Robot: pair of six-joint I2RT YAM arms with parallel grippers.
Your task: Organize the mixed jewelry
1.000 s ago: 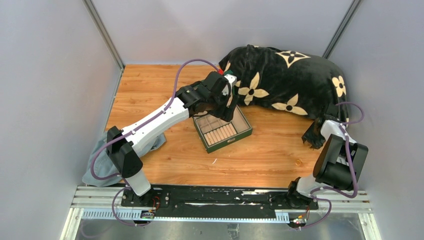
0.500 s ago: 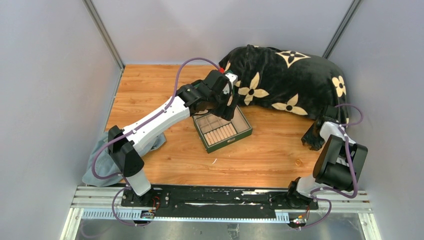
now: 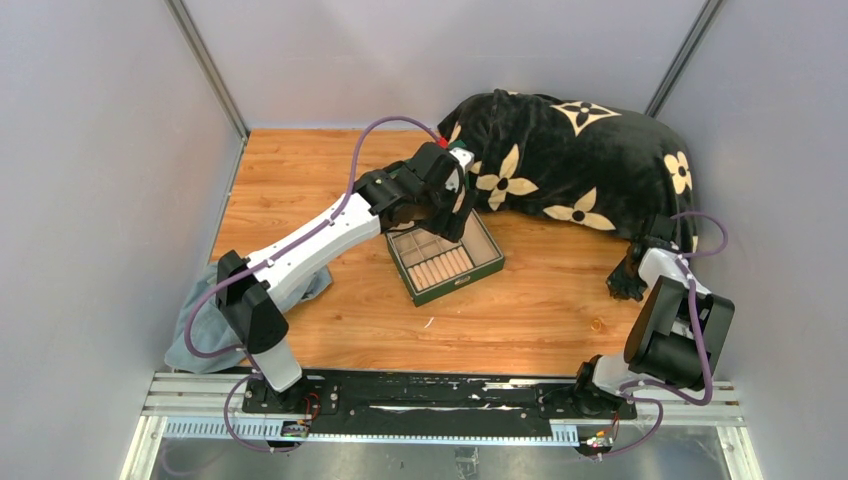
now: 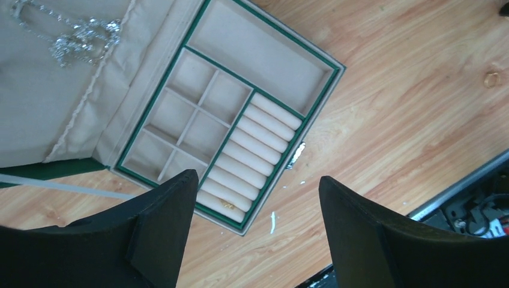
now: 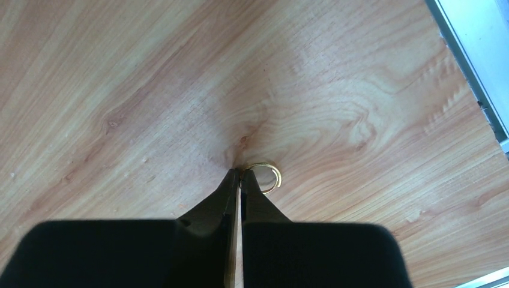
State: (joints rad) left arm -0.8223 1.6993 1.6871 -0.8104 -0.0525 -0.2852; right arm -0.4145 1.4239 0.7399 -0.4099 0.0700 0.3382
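The green box (image 3: 445, 255) lies open mid-table, with beige compartments and ring rolls (image 4: 255, 150). A glinting silvery cluster (image 4: 84, 39) lies on the beige lid lining. A tiny gold piece (image 4: 228, 205) sits on the nearest roll. My left gripper (image 4: 258, 177) hangs open above the box's far edge with nothing in it (image 3: 455, 215). A small gold ring (image 5: 279, 178) lies flat on the wood at the right (image 3: 597, 324), beside a knot. My right gripper (image 5: 240, 173) is shut, its tips at the ring's left rim. Whether the rim is pinched does not show.
A black blanket with beige flowers (image 3: 580, 170) fills the back right, close behind the right gripper (image 3: 620, 285). A grey-blue cloth (image 3: 200, 325) lies at the near left. A thin pale sliver (image 4: 273, 222) lies by the box. The metal rail (image 3: 440, 395) bounds the near edge.
My right gripper has gone from half open to shut and has shifted slightly nearer. The left arm and the box have not moved.
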